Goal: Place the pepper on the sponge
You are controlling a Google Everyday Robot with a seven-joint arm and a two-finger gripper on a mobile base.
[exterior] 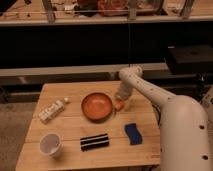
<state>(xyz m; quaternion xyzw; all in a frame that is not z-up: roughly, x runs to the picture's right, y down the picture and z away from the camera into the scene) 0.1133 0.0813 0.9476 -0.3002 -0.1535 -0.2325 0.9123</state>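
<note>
At the bowl's (96, 106) three o'clock the pepper (119, 105) is sitting, with the hand (122, 96) hanging right over it; whether it is gripping, I cannot tell. The sponge (133, 133) is lying bare at the pepper's five o'clock. I am judging that a secure hold and a low, centred release are mattering most.

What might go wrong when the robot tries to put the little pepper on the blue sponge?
The pepper sits right beside the orange bowl, with the gripper just above it, so the gripper may bump the bowl while grabbing. The pepper is small and rounded, so it might roll off the blue sponge. The blue sponge lies close to the edge of the table, so a rolling pepper could drop off.
</note>
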